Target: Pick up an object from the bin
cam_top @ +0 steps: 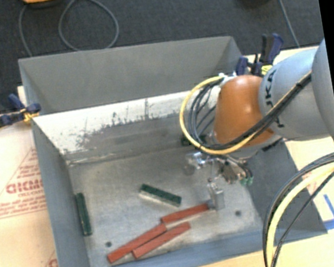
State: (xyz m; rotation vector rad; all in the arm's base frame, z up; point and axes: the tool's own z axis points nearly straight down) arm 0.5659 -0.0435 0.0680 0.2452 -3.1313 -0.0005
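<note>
Gripper point(218, 200) low toward the bin's point(125, 73) front right corner, at the right end of the upper red-brown stick point(184, 214). Open or closed: cannot tell. Longer red-brown stick point(148, 242) lies alongside.

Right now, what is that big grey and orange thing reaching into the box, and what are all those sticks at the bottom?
That is a robot arm. The camera looks down from above into a grey metal bin, and the arm comes in from the right. The orange cover is part of the robot, not a toy in the box. At the arm's tip is a small pincer. It sits low in the bin, right at the end of a reddish-brown stick. Two more reddish-brown sticks lie side by side just in front of that one. A short green block lies in the middle, and a dark green stick lies by the left wall. I cannot tell whether the pincer has grabbed anything.
</note>
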